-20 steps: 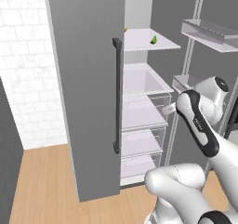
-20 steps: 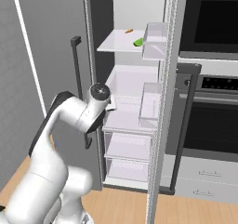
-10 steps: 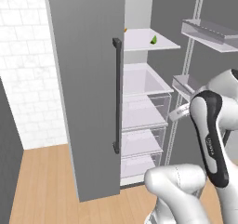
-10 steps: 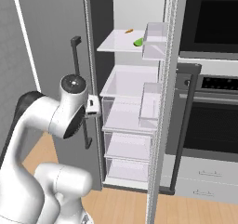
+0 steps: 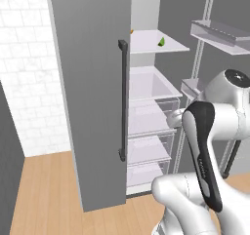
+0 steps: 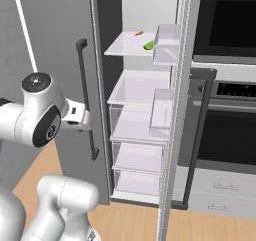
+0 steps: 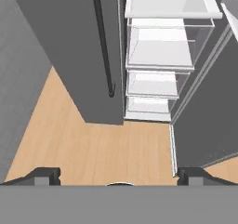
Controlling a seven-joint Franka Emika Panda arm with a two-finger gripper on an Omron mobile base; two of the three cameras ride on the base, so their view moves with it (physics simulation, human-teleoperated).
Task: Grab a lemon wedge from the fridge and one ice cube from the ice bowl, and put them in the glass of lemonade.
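Note:
The fridge (image 5: pixel 88 83) stands with its left door shut and its right door swung open (image 6: pixel 172 110). On the top white shelf lies the lemon wedge (image 5: pixel 161 42) (image 6: pixel 148 45), small and yellow-green. My gripper (image 7: pixel 120 177) hangs well below and in front of that shelf, looking down at the wooden floor before the fridge (image 7: pixel 65 42). Its two dark fingertips (image 7: pixel 44 175) stand far apart with nothing between them, so it is open. The ice bowl and the glass of lemonade are out of view.
A tiny orange item (image 5: pixel 131 31) (image 6: pixel 138 33) lies at the back of the same shelf. Clear drawers (image 6: pixel 137 122) fill the lower fridge. The shut door carries a long dark handle (image 5: pixel 123 100). A black oven (image 6: pixel 225 130) stands right of the open door.
My arm has swung back from the fridge opening, its elbow and forearm moving away from the shelves. The gripper has stayed open, and the lemon wedge has not moved.

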